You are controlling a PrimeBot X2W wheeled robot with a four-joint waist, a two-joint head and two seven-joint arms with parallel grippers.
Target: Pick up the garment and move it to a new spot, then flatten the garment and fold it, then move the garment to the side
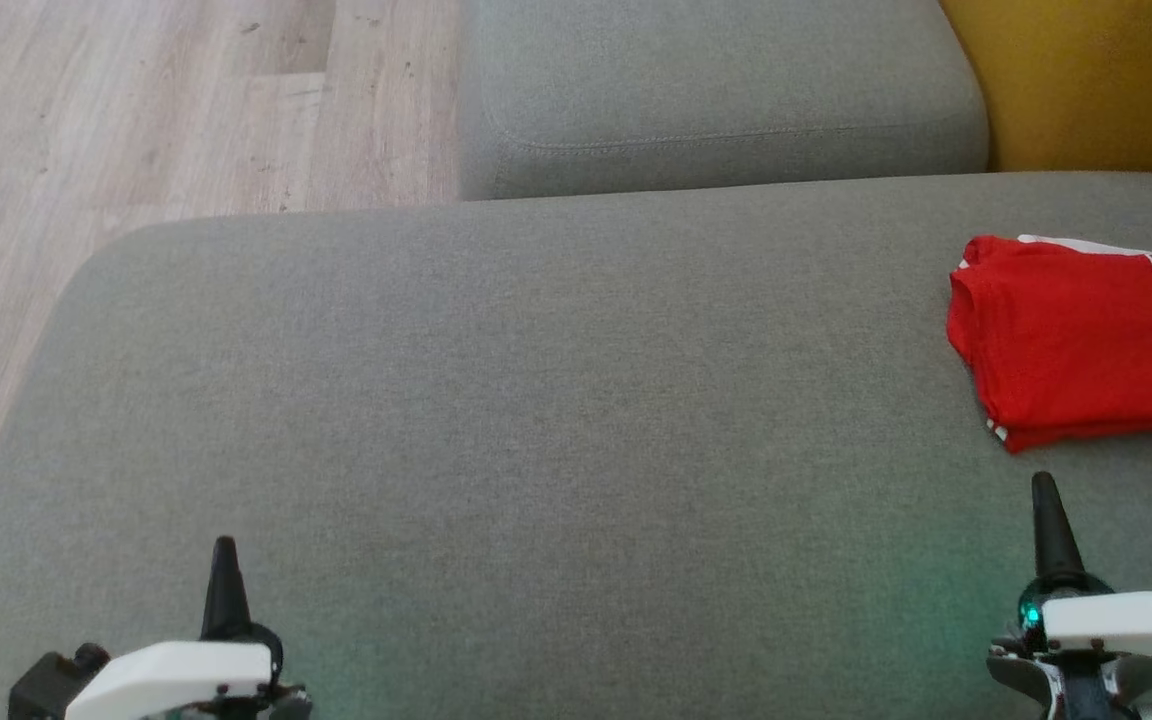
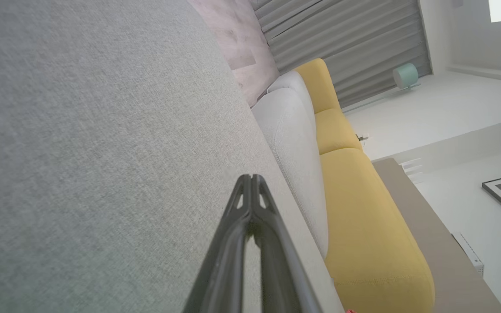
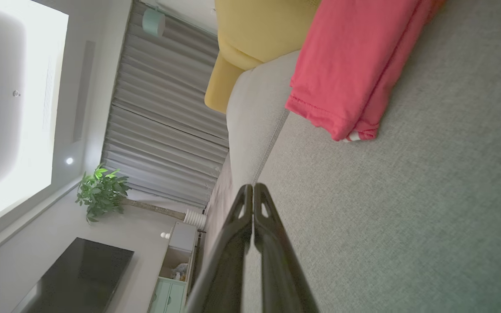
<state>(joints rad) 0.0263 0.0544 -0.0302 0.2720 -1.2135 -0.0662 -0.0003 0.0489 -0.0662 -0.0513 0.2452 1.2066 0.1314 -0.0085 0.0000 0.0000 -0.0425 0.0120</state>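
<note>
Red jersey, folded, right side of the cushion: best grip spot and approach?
Likely the right gripper, opened first, coming from the near side. Pinch the red jersey at its near-left corner, where the folded layers stack thick on the grey cushion. That corner lies nearest the gripper.

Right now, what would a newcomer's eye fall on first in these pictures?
The folded red garment stands out, lying at the right end of the grey cushion, just ahead of the right gripper. Behind it, at the upper right, a yellow cushion shows. The left gripper, at the lower left, is shut and empty, as is the right one.
</note>
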